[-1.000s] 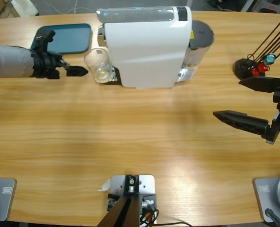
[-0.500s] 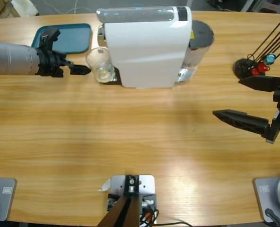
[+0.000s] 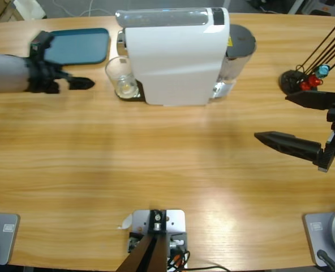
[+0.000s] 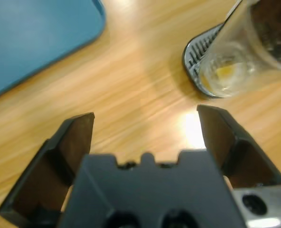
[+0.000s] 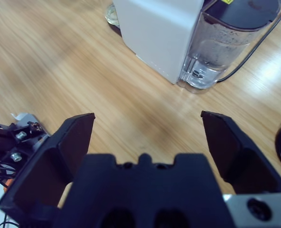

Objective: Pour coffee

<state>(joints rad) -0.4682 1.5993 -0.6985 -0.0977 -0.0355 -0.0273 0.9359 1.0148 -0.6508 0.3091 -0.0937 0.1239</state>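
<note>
Your left pincer [image 3: 82,84] is hovering wide open and empty above the wooden worktop [image 3: 156,164]. The small clear drinking glass [image 3: 121,77] is sitting just ahead of it, apart, on the white coffee machine's [image 3: 176,56] black drip grille [image 4: 202,52]. I cannot tell whether it is holding coffee. Your right pincer [image 3: 295,122] is gaping wide, gripping nothing, well away from the glass.

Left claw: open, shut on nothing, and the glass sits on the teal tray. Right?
Not quite. The left claw is open and holds nothing, but the glass is not on the teal tray. It stands on the drip grate beside the white machine, apart from the tray. The high view shows this; the left wrist view confirms the grate under the glass.
</note>
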